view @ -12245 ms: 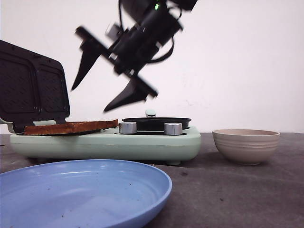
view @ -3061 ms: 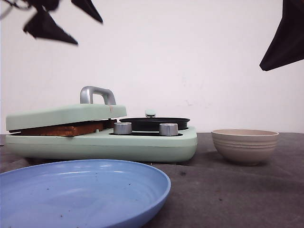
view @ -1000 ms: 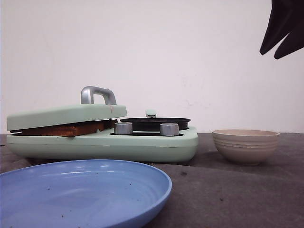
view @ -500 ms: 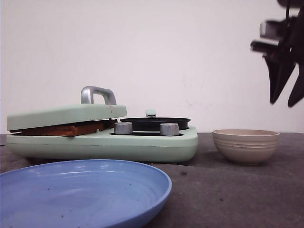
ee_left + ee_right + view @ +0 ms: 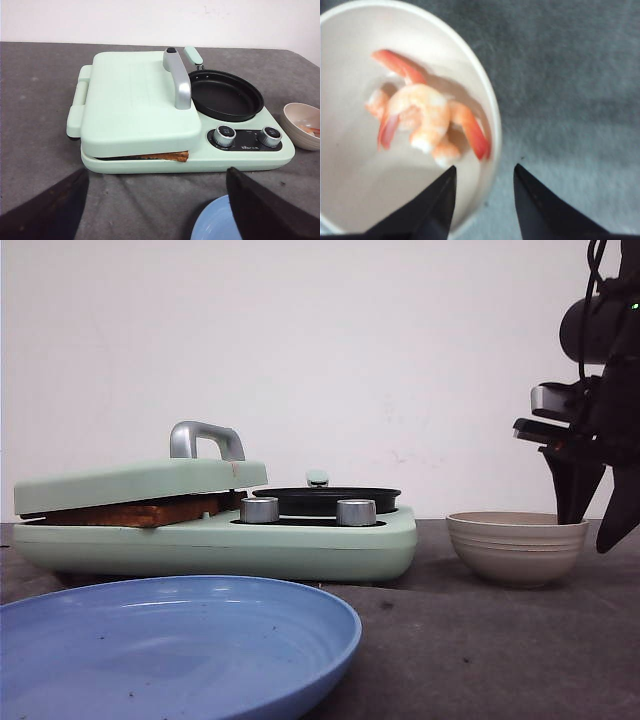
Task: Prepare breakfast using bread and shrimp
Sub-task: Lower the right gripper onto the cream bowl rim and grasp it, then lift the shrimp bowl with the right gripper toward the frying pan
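Note:
The bread (image 5: pixel 140 511) lies in the pale green sandwich maker (image 5: pixel 220 540) under its shut lid. Only a brown crust edge shows, also in the left wrist view (image 5: pixel 167 156). Several orange-red shrimp (image 5: pixel 427 120) lie in the beige bowl (image 5: pixel 517 545). My right gripper (image 5: pixel 588 535) is open and empty, low at the bowl's right side. In the right wrist view (image 5: pixel 485 167) its fingers straddle the bowl's rim (image 5: pixel 492 115), one inside and one outside. My left gripper (image 5: pixel 156 172) is open and empty, raised in front of the sandwich maker, out of the front view.
A blue plate (image 5: pixel 170 640) lies at the front left, and its edge shows in the left wrist view (image 5: pixel 220 225). A black pan (image 5: pixel 225 95) sits in the maker's right half, with two silver knobs (image 5: pixel 225 135) before it. The lid handle (image 5: pixel 205 435) stands up.
My right gripper has come down from the top right corner to the bowl's right rim. Before that, the lid went shut over the bread and my left arm left the front view.

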`<state>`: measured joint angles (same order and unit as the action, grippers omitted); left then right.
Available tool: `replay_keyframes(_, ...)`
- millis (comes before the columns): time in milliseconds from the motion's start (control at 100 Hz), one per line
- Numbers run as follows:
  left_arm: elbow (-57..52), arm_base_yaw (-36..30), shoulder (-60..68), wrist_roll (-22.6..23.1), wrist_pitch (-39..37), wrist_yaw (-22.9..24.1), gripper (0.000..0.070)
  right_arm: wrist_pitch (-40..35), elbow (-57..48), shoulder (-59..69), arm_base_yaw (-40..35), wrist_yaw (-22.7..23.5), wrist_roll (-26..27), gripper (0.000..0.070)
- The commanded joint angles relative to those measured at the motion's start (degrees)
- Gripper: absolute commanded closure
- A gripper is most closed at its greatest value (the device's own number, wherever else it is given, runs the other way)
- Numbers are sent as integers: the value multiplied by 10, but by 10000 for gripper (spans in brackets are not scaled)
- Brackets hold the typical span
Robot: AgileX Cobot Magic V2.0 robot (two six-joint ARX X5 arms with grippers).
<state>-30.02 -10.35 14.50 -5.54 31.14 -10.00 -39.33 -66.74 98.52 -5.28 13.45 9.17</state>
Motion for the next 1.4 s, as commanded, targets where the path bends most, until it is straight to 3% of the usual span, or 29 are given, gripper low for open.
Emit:
replay_keyframes(0, -5, 0, 0, -1, -6, 1, 230, 9, -12, 12, -1, 2, -6, 479)
replay_keyframes(610, -5, 0, 0, -1, -7, 2, 230, 9, -12, 61, -3, 48, 7, 480)
replay_keyframes(1391, -5, 0, 0, -1, -7, 2, 230, 14, -15, 47, -5, 47, 7, 493)
